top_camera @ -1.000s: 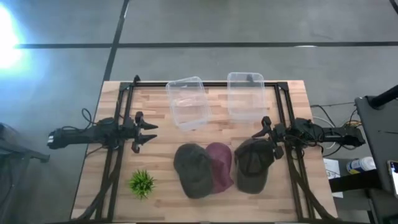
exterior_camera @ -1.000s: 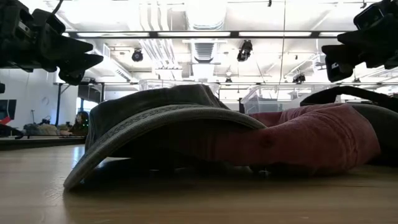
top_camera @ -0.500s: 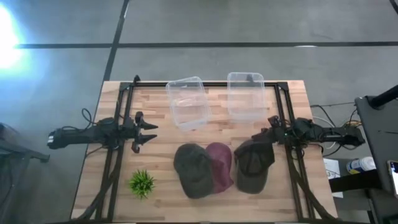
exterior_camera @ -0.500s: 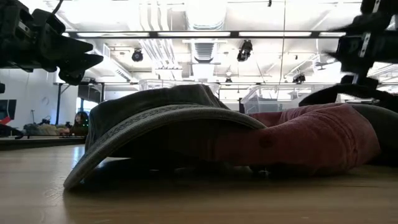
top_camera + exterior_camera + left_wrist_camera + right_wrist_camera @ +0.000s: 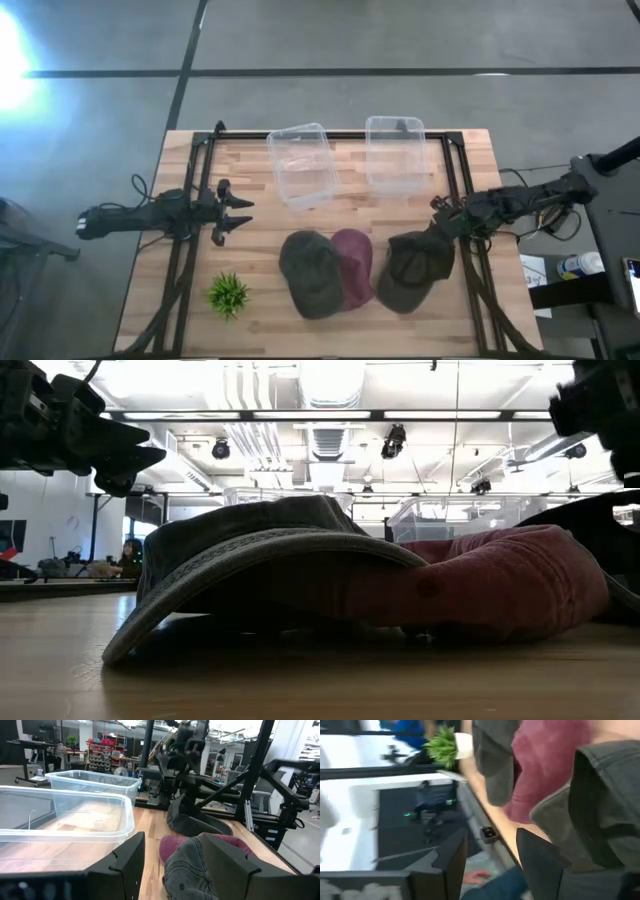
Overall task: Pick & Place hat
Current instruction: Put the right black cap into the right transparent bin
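Three hats lie on the wooden table: a grey-olive one (image 5: 310,272), a maroon one (image 5: 353,265) partly under it, and a dark one (image 5: 415,270) on the right. My right gripper (image 5: 438,222) is open and tipped, at the far right edge of the dark hat. In the right wrist view (image 5: 490,855) that hat (image 5: 605,805) lies just beside one finger. My left gripper (image 5: 243,212) waits open over the table's left part, away from the hats. My right gripper stands with one finger (image 5: 540,855) right beside the rim of the dark hat (image 5: 580,820), coming from the table's right side. Whether the finger touches the hat, I cannot tell. The hat rests on the table.
Two clear plastic containers (image 5: 302,165) (image 5: 396,152) stand at the table's far side. A small green plant (image 5: 228,294) sits near the near left corner. Black frame rails (image 5: 190,250) run along both sides. Bare wood lies between the left gripper and the hats.
My right gripper has rolled over and shifted slightly toward the table's right and near edges, by the dark hat's rim. That hat has slid a little toward the right edge and turned, and its right side now stands higher in the low view.
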`<state>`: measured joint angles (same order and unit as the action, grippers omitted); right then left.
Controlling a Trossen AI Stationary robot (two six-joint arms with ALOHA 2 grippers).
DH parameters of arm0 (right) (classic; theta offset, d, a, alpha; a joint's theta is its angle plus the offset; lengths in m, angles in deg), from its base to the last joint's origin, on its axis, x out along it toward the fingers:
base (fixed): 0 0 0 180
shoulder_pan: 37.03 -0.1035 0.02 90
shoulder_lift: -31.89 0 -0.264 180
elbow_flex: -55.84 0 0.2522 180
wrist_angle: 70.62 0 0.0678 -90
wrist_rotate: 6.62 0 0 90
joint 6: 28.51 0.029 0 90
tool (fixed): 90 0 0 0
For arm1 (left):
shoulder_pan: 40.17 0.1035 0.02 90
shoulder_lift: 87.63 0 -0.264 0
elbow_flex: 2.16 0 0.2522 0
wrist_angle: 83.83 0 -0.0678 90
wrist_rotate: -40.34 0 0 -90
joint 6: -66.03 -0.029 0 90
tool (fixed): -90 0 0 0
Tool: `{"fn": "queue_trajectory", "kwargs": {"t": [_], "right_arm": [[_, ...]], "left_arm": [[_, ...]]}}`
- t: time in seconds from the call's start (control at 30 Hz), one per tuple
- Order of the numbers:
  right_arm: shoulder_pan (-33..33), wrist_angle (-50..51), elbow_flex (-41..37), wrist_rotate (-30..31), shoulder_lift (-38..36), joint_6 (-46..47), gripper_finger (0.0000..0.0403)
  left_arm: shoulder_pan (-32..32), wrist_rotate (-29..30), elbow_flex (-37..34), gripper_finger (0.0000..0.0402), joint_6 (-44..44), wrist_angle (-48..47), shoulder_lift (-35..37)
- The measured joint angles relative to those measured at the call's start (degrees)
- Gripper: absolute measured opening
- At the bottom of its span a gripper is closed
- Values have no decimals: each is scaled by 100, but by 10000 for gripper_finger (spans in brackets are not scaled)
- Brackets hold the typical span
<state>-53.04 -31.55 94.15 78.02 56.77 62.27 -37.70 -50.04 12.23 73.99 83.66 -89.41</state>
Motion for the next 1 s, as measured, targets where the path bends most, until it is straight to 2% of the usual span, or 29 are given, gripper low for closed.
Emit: {"fn": "queue_trajectory", "kwargs": {"t": [0.13, 0.23, 0.4, 0.53, 0.67, 0.77, 0.9, 1.0], "right_arm": [[-315, 1444, 1001, -357, 1605, 365, 194], [-675, 1532, 1551, -788, 2754, 988, 211], [-1367, 1532, 2373, -852, 4191, 2064, 231], [-2066, 1515, 2789, -854, 4843, 3195, 233], [-2733, 1736, 2916, -515, 5234, 4459, 233], [-2866, 2382, 3065, -587, 5618, 4562, 233], [-2837, 2531, 2965, 29, 5860, 4539, 233], [-2849, 2457, 2773, 242, 6027, 4534, 233]], "left_arm": [[1, -1, 0, 193, -1, -1, 0], [2, -1, 0, 193, 0, 1, 1], [4, -1, 0, 193, -1, -1, 0], [4, 1, 0, 193, 0, 0, 0], [4, 1, 0, 193, -1, 1, 0], [4, 0, 0, 193, -1, 1, 0], [4, 1, 0, 193, 0, 1, 0], [4, 1, 0, 193, -1, 0, 0]]}}
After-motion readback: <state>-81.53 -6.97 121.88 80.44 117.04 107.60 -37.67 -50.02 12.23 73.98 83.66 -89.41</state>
